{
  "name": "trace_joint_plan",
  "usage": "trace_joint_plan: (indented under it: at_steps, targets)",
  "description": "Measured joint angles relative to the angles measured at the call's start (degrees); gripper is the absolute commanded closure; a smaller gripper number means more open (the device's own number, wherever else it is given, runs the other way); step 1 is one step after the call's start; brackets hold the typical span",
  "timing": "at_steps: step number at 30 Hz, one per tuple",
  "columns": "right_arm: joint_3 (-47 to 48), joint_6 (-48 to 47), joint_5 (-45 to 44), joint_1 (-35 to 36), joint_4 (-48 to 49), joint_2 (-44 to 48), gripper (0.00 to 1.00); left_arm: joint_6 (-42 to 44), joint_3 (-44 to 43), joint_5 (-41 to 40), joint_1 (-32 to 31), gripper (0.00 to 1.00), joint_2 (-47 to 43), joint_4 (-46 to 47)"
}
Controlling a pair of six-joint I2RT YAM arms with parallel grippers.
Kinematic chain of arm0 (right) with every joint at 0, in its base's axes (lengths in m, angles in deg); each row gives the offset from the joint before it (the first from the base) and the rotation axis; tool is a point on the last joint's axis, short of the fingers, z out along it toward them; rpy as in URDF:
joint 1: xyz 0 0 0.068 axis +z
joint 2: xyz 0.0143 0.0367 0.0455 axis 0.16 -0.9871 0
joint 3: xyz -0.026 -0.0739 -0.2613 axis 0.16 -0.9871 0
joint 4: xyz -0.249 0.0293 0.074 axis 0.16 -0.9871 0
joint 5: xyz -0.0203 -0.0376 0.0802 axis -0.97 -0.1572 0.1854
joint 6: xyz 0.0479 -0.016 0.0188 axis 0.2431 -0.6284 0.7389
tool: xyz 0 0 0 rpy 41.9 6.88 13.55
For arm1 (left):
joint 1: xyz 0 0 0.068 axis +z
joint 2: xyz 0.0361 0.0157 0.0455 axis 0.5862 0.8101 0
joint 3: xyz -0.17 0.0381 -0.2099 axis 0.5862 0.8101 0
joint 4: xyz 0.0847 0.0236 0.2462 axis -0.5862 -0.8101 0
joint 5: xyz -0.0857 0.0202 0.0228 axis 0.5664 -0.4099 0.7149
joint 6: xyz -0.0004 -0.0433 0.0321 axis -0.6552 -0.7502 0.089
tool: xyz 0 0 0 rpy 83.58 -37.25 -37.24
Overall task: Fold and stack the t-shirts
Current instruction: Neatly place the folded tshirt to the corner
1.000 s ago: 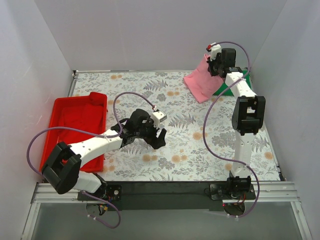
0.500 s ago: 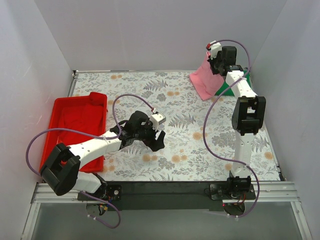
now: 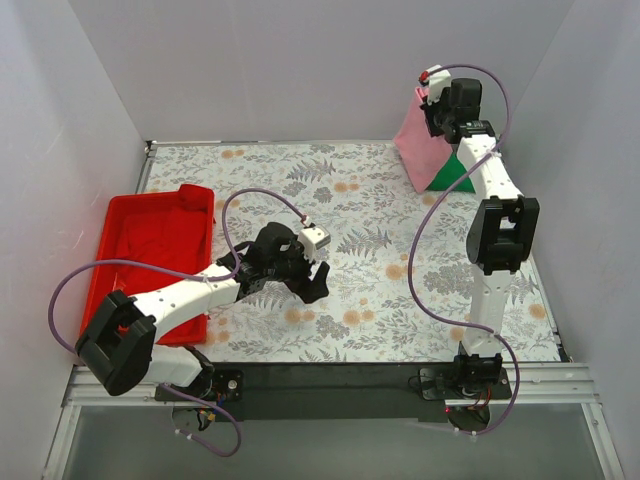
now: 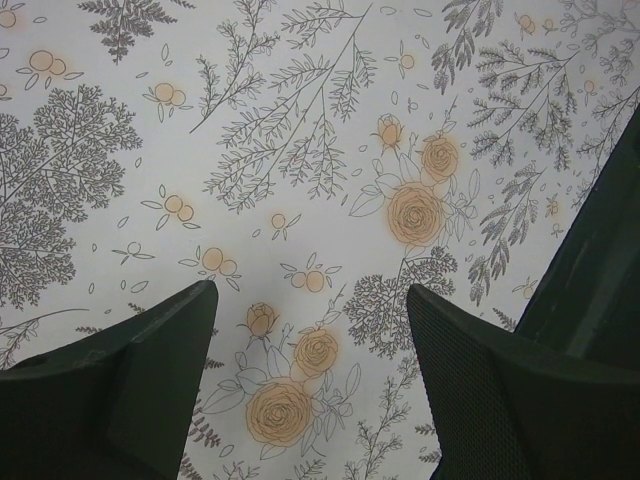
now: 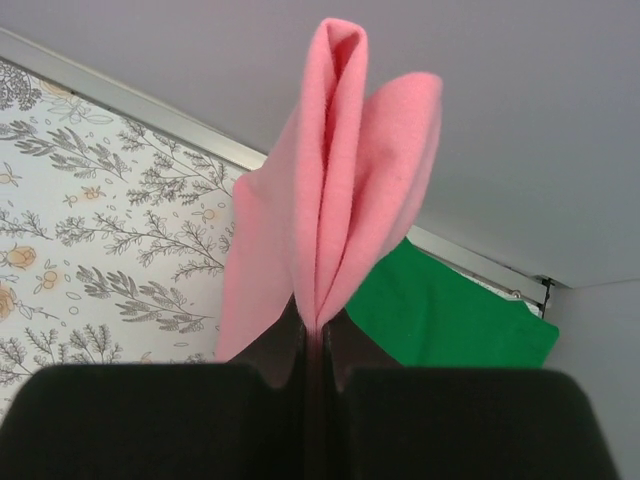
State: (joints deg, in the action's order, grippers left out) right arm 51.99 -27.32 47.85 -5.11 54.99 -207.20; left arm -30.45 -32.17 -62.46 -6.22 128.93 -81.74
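My right gripper point(image 3: 432, 108) is shut on the light pink t-shirt point(image 3: 420, 145) and holds it lifted at the far right corner; it hangs down to the table. In the right wrist view the pink shirt point(image 5: 340, 190) rises folded from between my shut jaws point(image 5: 315, 325). The green t-shirt point(image 3: 455, 178) lies flat under and behind it, also in the right wrist view point(image 5: 450, 310). My left gripper point(image 3: 312, 283) is open and empty, low over the floral tablecloth near the middle; its fingers point(image 4: 150, 380) show bare cloth between them.
A red plastic tray point(image 3: 150, 250) sits at the left edge of the table, partly under my left arm. White walls close in the table on three sides. A metal rail runs along the far edge point(image 5: 130, 100).
My right gripper has lifted the pink shirt up and back toward the far right corner, uncovering more of the green shirt. My left gripper has stayed almost still.
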Motion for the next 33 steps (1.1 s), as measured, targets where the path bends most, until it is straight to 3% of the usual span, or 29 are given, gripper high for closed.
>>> trace_joint_plan:
  at_steps: [23, 33]
  targets:
    - [1.03, 1.68, -0.11, -0.57, -1.49, 1.44, 0.99, 0.11, 0.57, 0.61, 0.0, 0.23, -0.13, -0.04]
    - [1.01, 2.29, -0.11, -4.2, -1.29, 1.36, 0.99, 0.33, 0.17, 1.75, 0.0, 0.16, 0.28, -0.68]
